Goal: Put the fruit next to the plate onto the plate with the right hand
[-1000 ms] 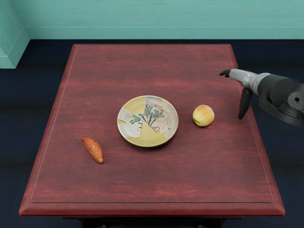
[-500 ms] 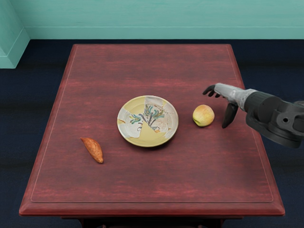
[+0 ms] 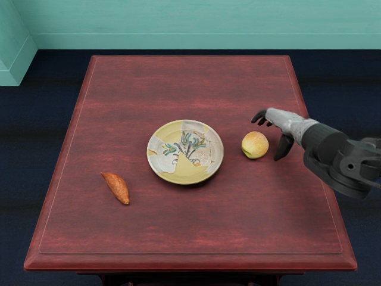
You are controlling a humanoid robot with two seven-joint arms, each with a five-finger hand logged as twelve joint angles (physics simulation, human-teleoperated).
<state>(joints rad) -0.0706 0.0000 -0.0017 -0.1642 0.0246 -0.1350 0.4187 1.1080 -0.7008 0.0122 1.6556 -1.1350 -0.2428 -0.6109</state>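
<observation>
The fruit [image 3: 255,145], a yellowish apple-looking thing with a red blush, sits on the surface [image 3: 196,226] just off the plate [image 3: 185,151], on the side of the plate the right arm comes in from. It's near the rim but not touching it, with a strip of bare wood between them. The plate has nothing on it.

The right hand [image 3: 278,126] is on the far side of the fruit from the plate, very close. Its fingers [image 3: 260,116] are released and spread, reaching over the back of the fruit, and the thumb [image 3: 281,147] hangs down beside it. It isn't gripping anything, and as far as I can tell there's no contact yet, though that gap is too tight to be sure.

So the step in hand looks like closing in for the grasp. Doing it well, imo:
- get the palm right over the fruit before curling anything, or the thumb will just nudge a round thing and send it rolling toward the plate
- close fingers and thumb on opposite sides at about the same time
- lift clear of the rim before moving across, since the plate looks shallow and is probably easy to bump
- set the fruit down near the plate's middle and let go gently so it doesn't roll off

Well away on the opposite side of the plate, toward the near edge, there's a sweet potato [image 3: 116,187]. It's out of the way, so leave it alone. The left hand isn't in the shot.
</observation>
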